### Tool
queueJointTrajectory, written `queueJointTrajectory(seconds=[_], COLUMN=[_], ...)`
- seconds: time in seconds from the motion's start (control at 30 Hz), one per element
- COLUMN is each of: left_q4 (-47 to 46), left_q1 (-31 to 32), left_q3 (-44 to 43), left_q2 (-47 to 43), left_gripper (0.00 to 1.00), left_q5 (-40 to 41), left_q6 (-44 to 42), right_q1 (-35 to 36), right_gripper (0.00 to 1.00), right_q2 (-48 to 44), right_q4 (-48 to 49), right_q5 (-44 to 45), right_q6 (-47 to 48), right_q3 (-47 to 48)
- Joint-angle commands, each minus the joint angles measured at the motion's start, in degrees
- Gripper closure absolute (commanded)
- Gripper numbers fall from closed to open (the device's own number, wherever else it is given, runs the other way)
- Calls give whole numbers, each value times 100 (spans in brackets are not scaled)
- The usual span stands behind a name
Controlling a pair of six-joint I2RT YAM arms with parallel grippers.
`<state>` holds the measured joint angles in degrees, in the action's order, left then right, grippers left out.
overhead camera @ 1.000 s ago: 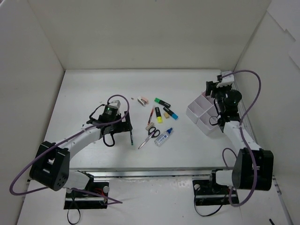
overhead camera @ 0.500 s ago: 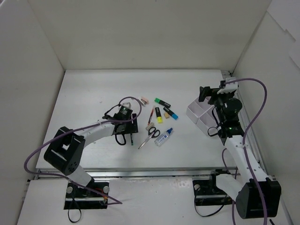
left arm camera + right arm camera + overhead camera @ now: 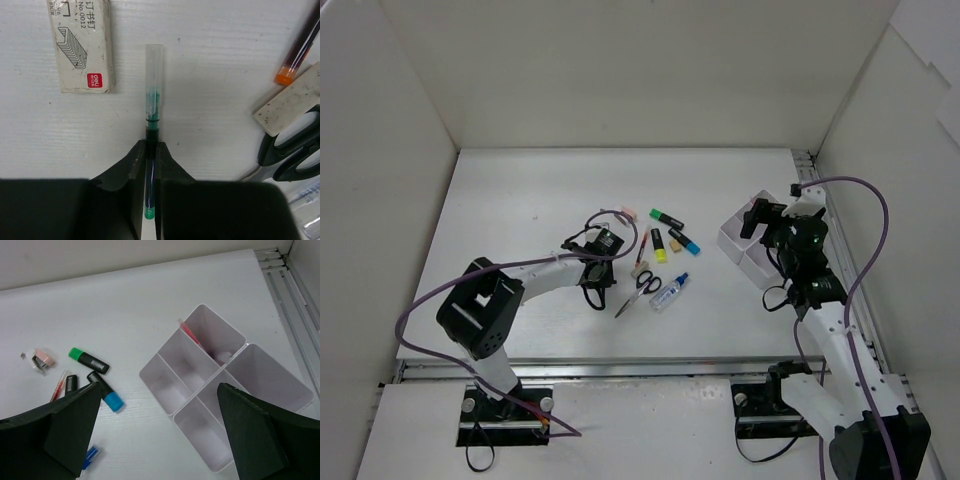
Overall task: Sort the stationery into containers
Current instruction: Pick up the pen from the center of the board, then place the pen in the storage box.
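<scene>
The green pen (image 3: 153, 95), lying on the counter (image 3: 210, 60), is clamped by the left pincer (image 3: 151, 150) (scissors (image 3: 292, 150) just to its right). The right pincer (image 3: 159, 395) is held wide apart above the white tray (image 3: 265, 370), in whose far compartment a pink pen (image 3: 189, 332) is seen

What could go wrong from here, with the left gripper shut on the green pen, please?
1. The left gripper grips the green pen near its middle, but it may still tilt or slip when it is lifted.
2. The staple box lies close beside the pen, so a sideways drag could nudge it.
3. The organizer tray sits under the open right gripper, so the arms may crowd each other at drop-off.
</scene>
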<state>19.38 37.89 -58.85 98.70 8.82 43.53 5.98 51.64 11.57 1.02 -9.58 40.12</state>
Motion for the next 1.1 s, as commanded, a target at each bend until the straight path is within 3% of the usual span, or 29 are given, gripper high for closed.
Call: queueJointTrajectory(seconds=[0.0,0.23,0.4,0.6,0.9,1.0,1.07], left_q4=[330,-414,-1839,-2403,-2570,-2579,-2588], left_q1=[52,227,341,456,579,579,579], left_q3=[-109,154,1234,1570,1499,1447,1420], left_q2=[-122,-1105,-2590,-3242,-3313,-3295,-3260], left_gripper=[100,100,100,100,100,100,100], left_q5=[321,253,-1249,-1699,-1620,-1576,-1603], left_q6=[-2,-1073,-2269,-2454,-2454,-2472,-2490], right_q1=[149,587,1159,2029,3172,3374,3462], right_gripper=[2,2,2,2,2,7,28], right_q2=[-180,117,663,1322,2411,2649,2790], right_q4=[-137,300,1363,2568,2903,2912,2912], right_q5=[-399,-2154,-2834,-2687,-1747,-1570,-1543], right_q6=[-263,-834,-1431,-2055,-2372,-2399,-2416], right_q3=[304,154,57,92,330,409,523])
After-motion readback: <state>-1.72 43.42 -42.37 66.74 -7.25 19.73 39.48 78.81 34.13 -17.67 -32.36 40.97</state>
